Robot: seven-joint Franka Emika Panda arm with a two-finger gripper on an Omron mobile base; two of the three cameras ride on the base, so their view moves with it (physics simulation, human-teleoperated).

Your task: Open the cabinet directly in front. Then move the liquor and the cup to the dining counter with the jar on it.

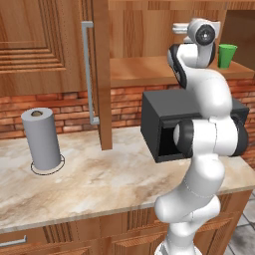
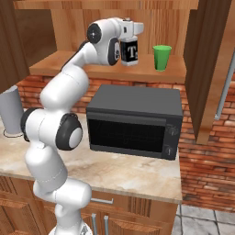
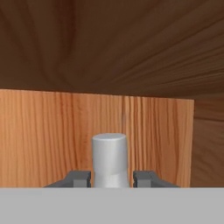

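Note:
The brown wall cabinet point(image 2: 92, 69) stands open, its doors swung wide. On its shelf, the liquor point(image 2: 130, 53) is a dark bottle with a white "T" label. My gripper point(image 2: 130, 38) reaches in level from the front and is shut on its pale neck. In the hand view the grey cap point(image 3: 109, 157) sits between my fingertips point(image 3: 79, 178), with my gripper point(image 3: 111, 178) facing the cabinet's wooden back. The green cup point(image 2: 161, 57) stands upright on the same shelf, just right of the bottle; it also shows past my arm point(image 1: 227, 55). The dining counter and the jar are out of view.
A black microwave point(image 2: 133, 121) sits on the marble worktop point(image 1: 99, 179) right below the shelf. The open left door point(image 1: 102, 74) with its silver handle point(image 1: 88, 74) hangs over the worktop, and the right door point(image 2: 206, 69) juts out too. A grey paper-towel roll point(image 1: 42, 139) stands at the left.

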